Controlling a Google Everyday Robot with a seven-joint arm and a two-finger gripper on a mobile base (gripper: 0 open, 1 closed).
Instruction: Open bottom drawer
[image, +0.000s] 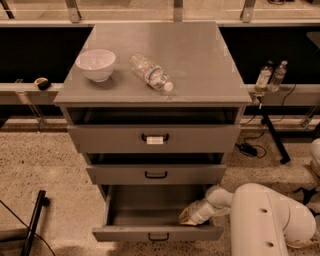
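drawers: three stacked fronts | bottom drawer (125, 233): lowest, pulled out farthest | gripper (189, 217): inside bottom drawer, right side; spread or pressed together, cannot tell | cabinet top (200, 60): one white bowl (95, 64), one plastic bottle (150, 72) lying down | right ledge: two small bottles (263, 77) | arm (265, 220): cut off bottom right
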